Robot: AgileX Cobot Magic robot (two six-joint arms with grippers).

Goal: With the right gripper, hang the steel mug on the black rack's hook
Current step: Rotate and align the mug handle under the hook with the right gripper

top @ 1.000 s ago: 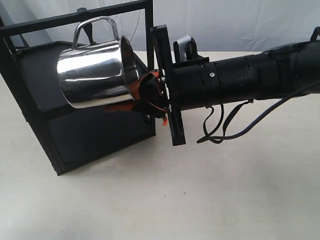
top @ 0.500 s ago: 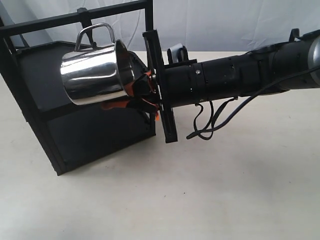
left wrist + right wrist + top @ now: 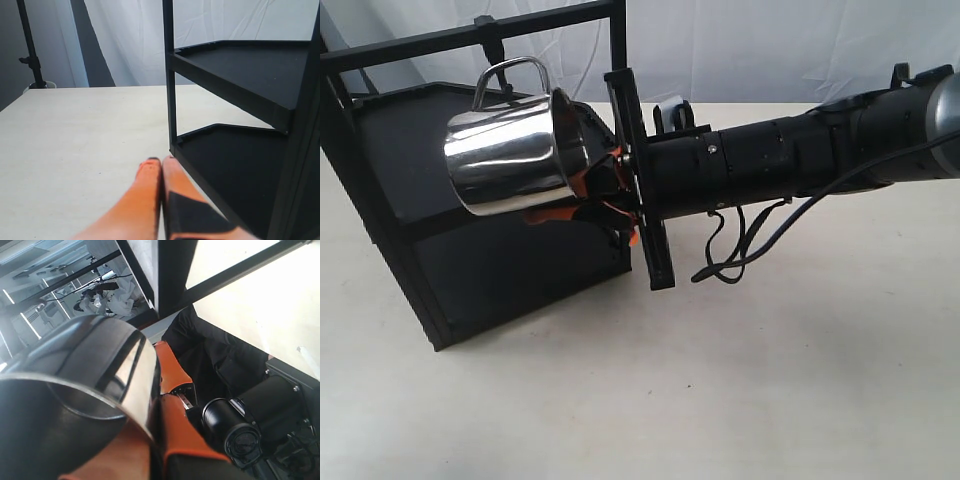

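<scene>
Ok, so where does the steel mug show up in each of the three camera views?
Exterior view: the steel mug is upper left, tilted, held by the right gripper, its handle just under the black rack's top bar.
Left wrist view: not in it; only the rack and the shut left gripper show.
Right wrist view: the mug fills the left side, up close.
Shared landmark: the black rack.

Right gripper (image 3: pixel 582 195) on arm stretched level, fingers clamped. Left gripper (image 3: pixel 161 162) low, orange fingers pressed together.

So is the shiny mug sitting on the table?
No, the steel mug is held up in the air by the right gripper, beside the black rack.
</scene>
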